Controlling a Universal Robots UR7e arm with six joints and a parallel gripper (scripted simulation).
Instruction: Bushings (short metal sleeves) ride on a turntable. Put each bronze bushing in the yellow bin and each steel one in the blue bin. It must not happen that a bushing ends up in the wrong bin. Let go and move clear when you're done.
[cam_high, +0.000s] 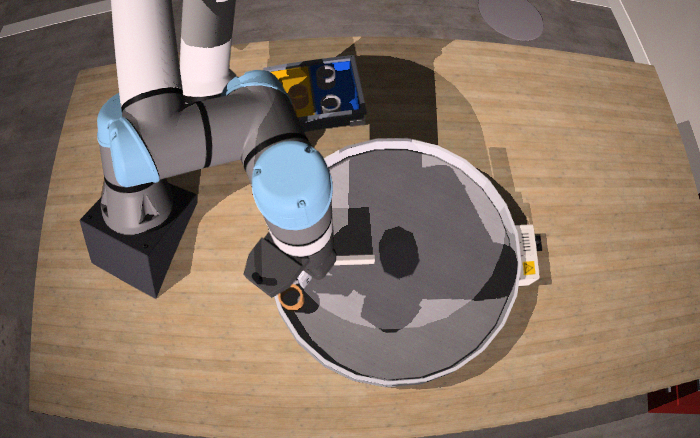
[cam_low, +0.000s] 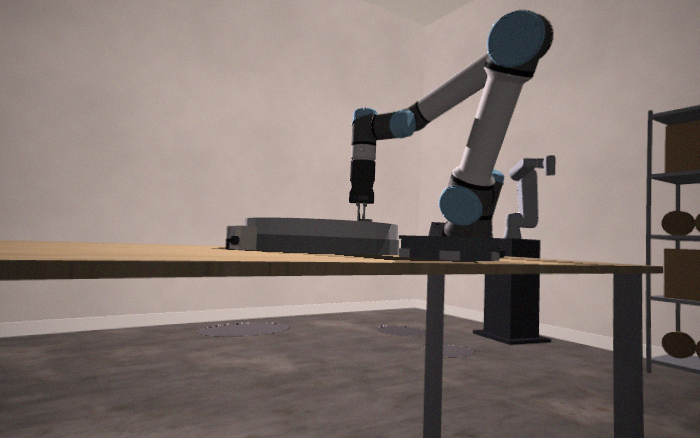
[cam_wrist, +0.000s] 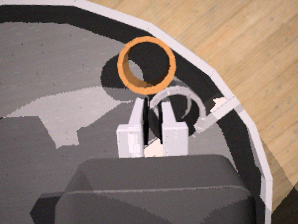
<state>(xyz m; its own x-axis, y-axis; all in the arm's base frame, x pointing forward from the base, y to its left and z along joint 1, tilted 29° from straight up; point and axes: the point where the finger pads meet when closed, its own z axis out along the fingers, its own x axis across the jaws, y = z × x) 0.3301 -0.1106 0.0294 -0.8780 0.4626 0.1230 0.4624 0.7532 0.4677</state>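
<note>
My gripper (cam_wrist: 153, 111) (cam_low: 361, 219) is low at the turntable (cam_high: 443, 346) (cam_low: 309, 229), near its rim. It looks shut on the wall of a steel bushing (cam_wrist: 201, 113), one finger inside the ring and one outside; the arm hides that bushing in the top view. A bronze bushing (cam_wrist: 121, 67) (cam_high: 300, 299) stands upright just beyond the fingertips, by the rim, and seems to touch the steel one. In the blue bin (cam_high: 348, 87) are two steel bushings. The yellow bin (cam_high: 290, 79) shows a dark round shape in shadow, probably a bronze bushing; the arm partly covers this bin.
The turntable's raised white rim (cam_high: 438, 149) (cam_wrist: 260, 150) is close beyond the bushings. A pale bar (cam_high: 354, 259) reaches over the turntable beside the wrist. A white control box (cam_high: 527, 273) sits at the turntable's right. The bins stand behind the turntable, beside the arm.
</note>
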